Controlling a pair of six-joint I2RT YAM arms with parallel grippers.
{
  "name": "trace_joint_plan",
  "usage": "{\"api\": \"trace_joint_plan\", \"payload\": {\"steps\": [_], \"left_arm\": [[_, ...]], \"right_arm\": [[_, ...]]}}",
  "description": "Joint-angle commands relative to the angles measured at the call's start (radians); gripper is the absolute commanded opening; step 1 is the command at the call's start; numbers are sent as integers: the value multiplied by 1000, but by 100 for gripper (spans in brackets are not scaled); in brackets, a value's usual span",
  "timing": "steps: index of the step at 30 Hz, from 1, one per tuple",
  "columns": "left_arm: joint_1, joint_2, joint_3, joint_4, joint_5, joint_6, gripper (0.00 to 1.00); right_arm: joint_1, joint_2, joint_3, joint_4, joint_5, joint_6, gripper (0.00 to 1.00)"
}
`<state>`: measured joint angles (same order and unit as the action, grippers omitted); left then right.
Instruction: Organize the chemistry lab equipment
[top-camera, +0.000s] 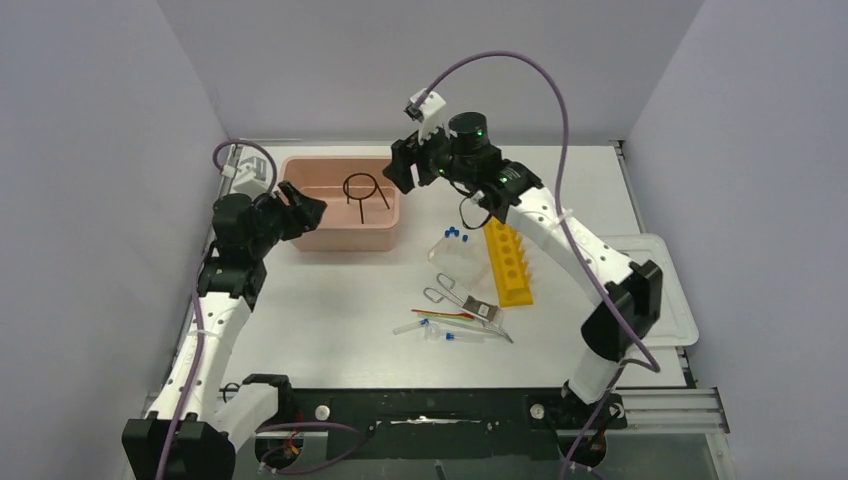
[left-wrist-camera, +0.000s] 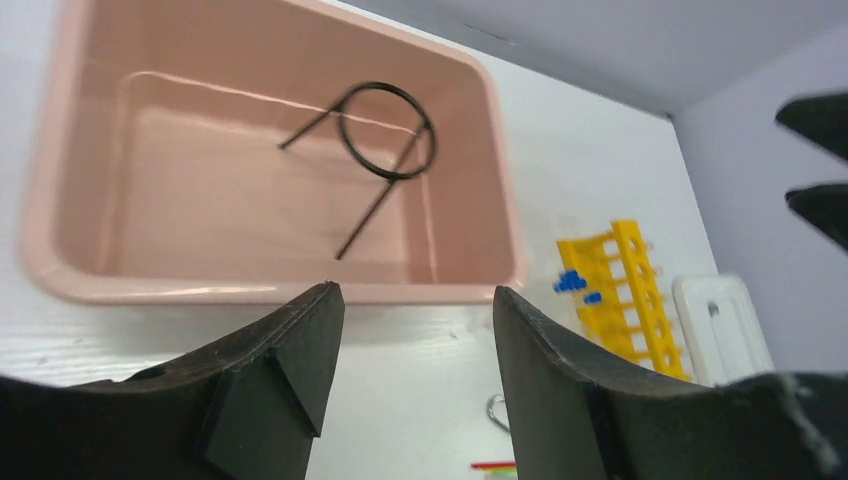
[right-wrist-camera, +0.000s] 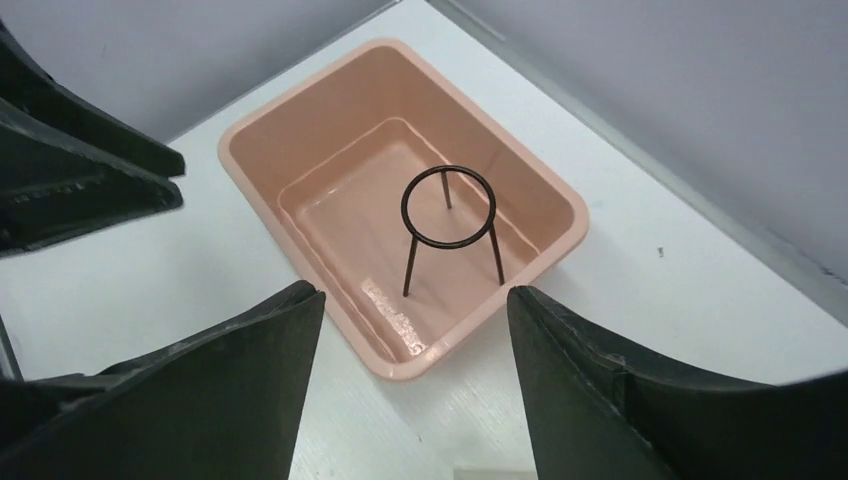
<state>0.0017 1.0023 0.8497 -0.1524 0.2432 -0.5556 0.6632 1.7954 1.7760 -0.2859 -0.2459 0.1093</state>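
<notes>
A black wire ring stand (top-camera: 362, 190) stands inside the pink tub (top-camera: 310, 237); it also shows in the left wrist view (left-wrist-camera: 385, 145) and the right wrist view (right-wrist-camera: 448, 206). My left gripper (top-camera: 305, 208) is open and empty at the tub's left end. My right gripper (top-camera: 403, 166) is open and empty above the tub's right end. A yellow holed rack (top-camera: 508, 262) lies mid-table, with blue-capped clear tubes (top-camera: 452, 236) in a clear rack beside it. Metal tongs (top-camera: 460, 300), thin coloured sticks (top-camera: 445, 315) and more tubes (top-camera: 440, 333) lie in front.
A white lid (top-camera: 672, 290) lies at the table's right edge under the right arm. Grey walls close in the left, back and right sides. The left wrist view shows the tub's near rim (left-wrist-camera: 250, 290), the yellow rack (left-wrist-camera: 625, 295) and the lid (left-wrist-camera: 720, 325).
</notes>
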Motion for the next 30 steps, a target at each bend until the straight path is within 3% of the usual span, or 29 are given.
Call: {"api": "trace_joint_plan", "payload": {"steps": [1,6,9,14,19,28,30], "left_arm": [[-193,-56,28,102,-25,164,56],[-452,13,85,67,-61,240,59],[-616,36,71,96,-188,271,59],[-788,134,23,127,-253,361,64],[-837,203,-54,213,-239,412,67],[-900,384,-44,243,-36,586,62],[-931,436,-24,229,-19,653,57]], "right_arm": [[-5,-207,-161,61,136,-34,71],[-86,-458,-462,82,206,71,75],[-114,-614,-640,121,241,139,74],[-119,-784,-874,186,249,205,74],[-112,-761,-939,165,215,213,75],[-226,-778,-928,137,236,248,73],[-256,-773,-914,111,270,238,72]]}}
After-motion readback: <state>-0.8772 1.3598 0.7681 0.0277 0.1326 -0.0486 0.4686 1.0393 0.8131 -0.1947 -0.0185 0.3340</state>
